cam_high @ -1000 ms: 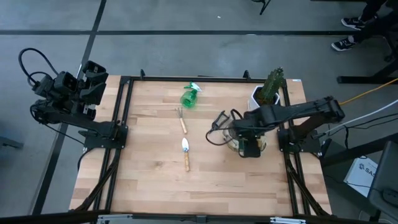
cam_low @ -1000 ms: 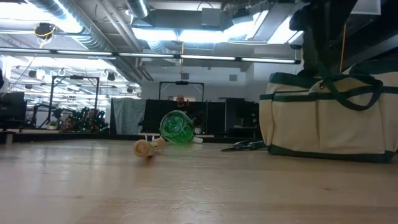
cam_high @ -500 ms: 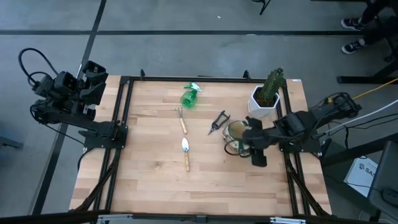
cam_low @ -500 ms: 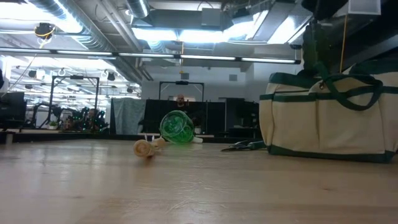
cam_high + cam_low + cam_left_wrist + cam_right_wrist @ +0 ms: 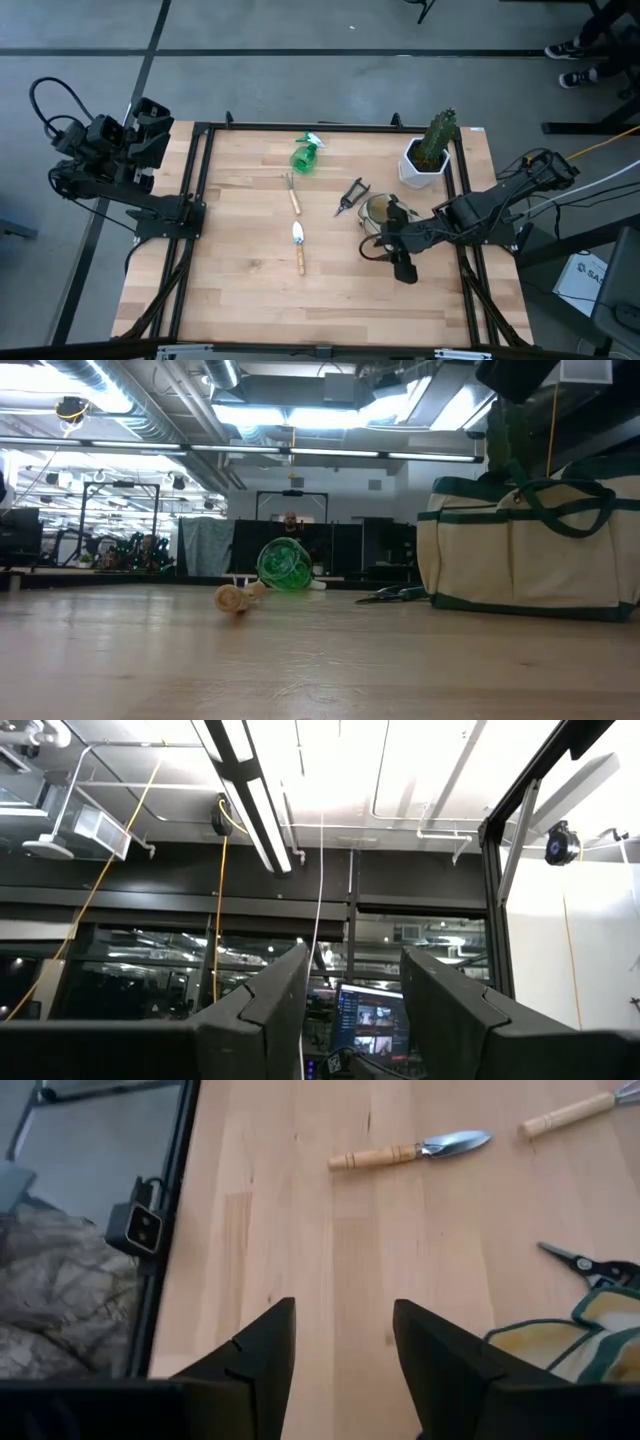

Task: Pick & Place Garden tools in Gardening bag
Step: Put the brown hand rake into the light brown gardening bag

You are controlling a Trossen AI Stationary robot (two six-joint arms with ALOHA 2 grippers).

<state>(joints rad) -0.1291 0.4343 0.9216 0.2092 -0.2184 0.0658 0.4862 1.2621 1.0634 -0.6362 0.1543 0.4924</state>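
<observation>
The beige gardening bag point(image 5: 382, 212) with green trim stands on the table's right part, and it also shows in the low view point(image 5: 520, 550). The green spray bottle point(image 5: 305, 155), the hand fork point(image 5: 292, 192), the trowel point(image 5: 298, 245) and the pruning shears point(image 5: 350, 195) all lie flat on the table. My right gripper point(image 5: 388, 252) is open and empty. It hovers just on the near side of the bag and points toward the table's left, where its wrist view point(image 5: 342, 1355) shows bare wood between the fingers. My left gripper point(image 5: 352, 1010) is open and parked off the table's far-left corner.
A white pot with a green plant point(image 5: 428, 152) stands at the far right corner, behind the bag. The bag's green handle loop point(image 5: 372, 248) stands up on the bag. Bare wood lies along the near edge and the left part of the table.
My right gripper has drawn back from above the bag toward the table's near edge, then shifted a little toward the left. The bag and the tools have stayed where they were.
</observation>
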